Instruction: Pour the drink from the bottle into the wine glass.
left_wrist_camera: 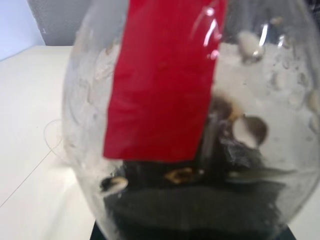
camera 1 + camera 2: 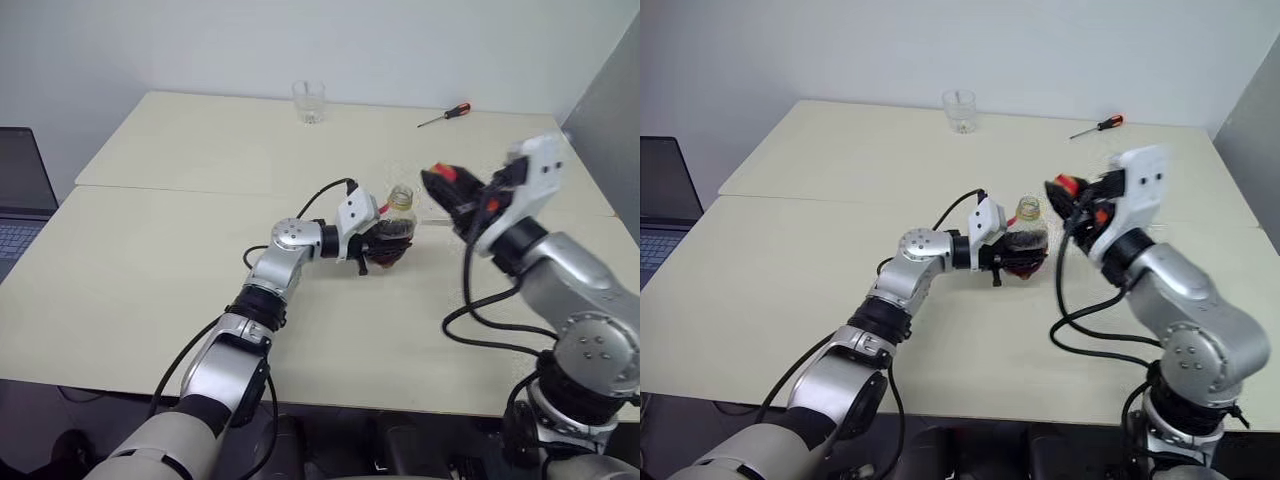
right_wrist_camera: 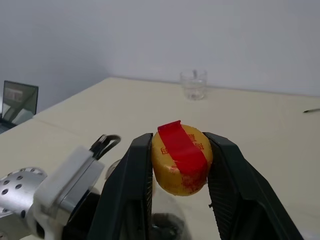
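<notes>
My left jaws grip the bottle (image 2: 397, 232) on the table (image 2: 150, 280) — right jaws pinch its cap (image 3: 181, 159), lifted off.

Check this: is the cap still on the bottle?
No. The right gripper holds the yellow-and-red cap apart from the bottle, whose neck is open.

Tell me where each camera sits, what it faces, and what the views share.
Head stereo pair: looks down over the table at both arms; left tool grips the bottle.
Left wrist: pressed against the bottle's clear wall, dark drink low inside.
Right wrist: looks along the right tool, shut on the cap.
Shared: bottle, and tumbler beyond.
</notes>
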Robot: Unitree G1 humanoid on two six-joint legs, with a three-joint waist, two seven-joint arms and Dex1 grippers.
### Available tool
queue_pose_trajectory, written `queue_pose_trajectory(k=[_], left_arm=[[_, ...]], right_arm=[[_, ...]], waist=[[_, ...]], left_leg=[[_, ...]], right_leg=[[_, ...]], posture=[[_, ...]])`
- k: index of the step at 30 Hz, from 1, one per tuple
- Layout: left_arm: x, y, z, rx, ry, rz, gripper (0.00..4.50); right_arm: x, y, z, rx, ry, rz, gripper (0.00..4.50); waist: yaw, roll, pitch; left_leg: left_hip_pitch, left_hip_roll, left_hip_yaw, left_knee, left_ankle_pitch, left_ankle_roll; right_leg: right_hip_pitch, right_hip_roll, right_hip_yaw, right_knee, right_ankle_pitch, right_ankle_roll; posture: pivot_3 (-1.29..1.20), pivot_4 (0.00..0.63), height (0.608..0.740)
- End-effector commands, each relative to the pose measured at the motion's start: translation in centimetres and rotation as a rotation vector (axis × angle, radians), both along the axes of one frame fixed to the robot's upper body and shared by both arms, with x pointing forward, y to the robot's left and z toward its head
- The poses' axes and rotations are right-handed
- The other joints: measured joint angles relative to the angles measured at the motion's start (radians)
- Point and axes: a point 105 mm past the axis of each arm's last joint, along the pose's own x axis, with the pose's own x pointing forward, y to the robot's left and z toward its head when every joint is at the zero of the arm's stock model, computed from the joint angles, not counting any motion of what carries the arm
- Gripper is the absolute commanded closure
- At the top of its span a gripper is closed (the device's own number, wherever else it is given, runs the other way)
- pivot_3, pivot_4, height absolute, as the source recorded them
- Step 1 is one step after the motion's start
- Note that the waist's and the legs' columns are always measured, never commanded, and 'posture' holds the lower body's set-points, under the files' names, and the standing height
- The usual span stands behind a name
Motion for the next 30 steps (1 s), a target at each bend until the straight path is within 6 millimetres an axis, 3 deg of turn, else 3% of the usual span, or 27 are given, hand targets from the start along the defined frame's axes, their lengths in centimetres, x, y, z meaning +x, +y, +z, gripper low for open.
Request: queue_pose_trajectory(k=[1,7,11,13,17,26,30], left_arm=[[0.0,0.0,1.6,-0.035,-0.059,-0.004,3.47],[0.8,1.2,2.0,-0.053,-0.062,0.057,3.47],[0.7,1.5,2.1,-0.055,-0.064,0.059,3.47],[0.4,1.2,2.2,-0.058,-0.063,0.039,3.47],[0.0,0.8,2.2,-0.053,-0.061,0.011,3.47],[0.0,0.9,2.0,-0.051,-0.052,0.016,3.47],[0.1,1.1,1.6,-0.047,-0.045,0.031,3.47]], right_arm=[[0.5,-4.2,-0.3,-0.004,0.017,-0.163,3.31],[0.6,-14.2,-10.2,-0.066,0.263,-0.612,3.31],[-0.1,-17.7,-13.9,-0.029,0.317,-0.786,3.31],[-0.1,-18.4,-15.3,0.017,0.331,-0.803,3.31],[0.3,-18.1,-16.1,0.023,0.329,-0.775,3.31],[0.2,-16.6,-14.7,0.011,0.31,-0.687,0.11],[0.0,-15.8,-13.2,-0.026,0.293,-0.634,0.0]], waist=[[0.0,0.0,0.0],[0.003,0.0,-0.001],[-0.003,0.0,-0.001],[-0.003,0.0,-0.001],[-0.003,0.002,-0.001],[-0.001,0.002,-0.001],[-0.001,0.002,-0.001]], left_leg=[[0.0,0.0,0.0,0.0,0.0,0.0],[0.0,-0.001,0.001,-0.001,0.0,0.0],[0.002,-0.001,0.001,0.0,0.0,0.0],[0.003,-0.001,0.001,0.0,0.0,0.0],[0.005,-0.001,0.001,-0.001,0.0,0.0],[0.004,-0.001,0.001,-0.001,0.0,0.0],[0.004,-0.001,0.001,-0.001,0.0,0.0]], right_leg=[[0.0,0.0,0.0,0.0,0.0,0.0],[0.0,0.0,0.001,-0.001,0.0,0.0],[0.0,0.0,0.003,0.0,-0.001,0.002],[0.001,0.0,0.003,0.0,-0.001,0.002],[0.002,0.002,0.003,0.001,-0.001,0.002],[0.002,0.001,0.003,0.001,-0.001,0.002],[0.002,0.001,0.003,0.001,-0.001,0.002]], posture=[[0.0,0.15,0.74],[0.0,0.15,0.74],[0.0,0.15,0.74],[0.0,0.15,0.74],[0.0,0.15,0.74],[0.0,0.15,0.74],[0.0,0.15,0.74]])
